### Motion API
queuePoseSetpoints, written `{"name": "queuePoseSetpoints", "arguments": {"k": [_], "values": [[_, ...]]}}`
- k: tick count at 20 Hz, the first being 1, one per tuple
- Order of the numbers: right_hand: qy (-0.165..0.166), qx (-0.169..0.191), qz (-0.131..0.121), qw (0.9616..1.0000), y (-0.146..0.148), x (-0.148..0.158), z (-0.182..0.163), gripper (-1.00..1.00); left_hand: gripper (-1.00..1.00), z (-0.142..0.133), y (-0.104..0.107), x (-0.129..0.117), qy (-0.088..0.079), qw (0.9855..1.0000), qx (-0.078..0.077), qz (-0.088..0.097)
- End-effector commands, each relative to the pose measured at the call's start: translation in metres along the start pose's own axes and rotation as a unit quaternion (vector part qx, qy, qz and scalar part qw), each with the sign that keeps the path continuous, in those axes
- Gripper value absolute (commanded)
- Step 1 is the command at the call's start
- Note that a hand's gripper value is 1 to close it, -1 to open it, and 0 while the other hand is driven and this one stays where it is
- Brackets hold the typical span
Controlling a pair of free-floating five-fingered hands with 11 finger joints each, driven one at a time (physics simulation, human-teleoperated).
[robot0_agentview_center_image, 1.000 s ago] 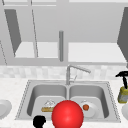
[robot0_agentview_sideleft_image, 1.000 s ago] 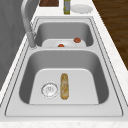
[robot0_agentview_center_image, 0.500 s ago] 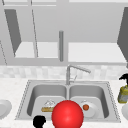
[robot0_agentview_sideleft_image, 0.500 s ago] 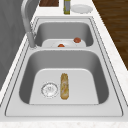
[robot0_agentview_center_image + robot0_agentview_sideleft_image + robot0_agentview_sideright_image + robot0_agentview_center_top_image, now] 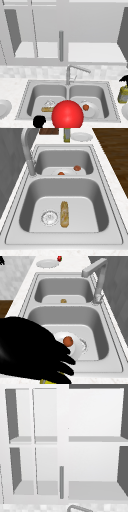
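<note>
The right hand (image 5: 124, 79) shows in the front view at the far right, sitting on top of a yellow-green bottle (image 5: 123, 94) that stands on the bench (image 5: 10, 87) just beside the sink (image 5: 25, 100). In the right side view this hand (image 5: 27, 348) looms close and dark, its fingers (image 5: 65, 350) reaching forward and bent downward over the bottle (image 5: 48, 381); whether they truly clasp it cannot be told. The left hand (image 5: 39, 121) floats low at the sink's front rim, left of a big red ball (image 5: 67, 115); how far its fingers are spread cannot be told. The bottle is upright, with a white plate (image 5: 81, 136) just beside it in the left side view.
</note>
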Motion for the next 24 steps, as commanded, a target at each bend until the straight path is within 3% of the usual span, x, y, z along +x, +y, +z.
{"name": "queuePoseSetpoints", "arguments": {"k": [1,24], "values": [[-0.001,0.016,-0.001,0.9999,0.009,-0.013,-0.002,-1.00,0.00,0.000,0.000,0.000,0.000,1.0000,0.000,0.000],[0.005,0.028,0.002,0.9996,0.024,-0.018,-0.007,-1.00,0.00,0.000,0.000,0.000,0.000,1.0000,0.000,0.000]]}}
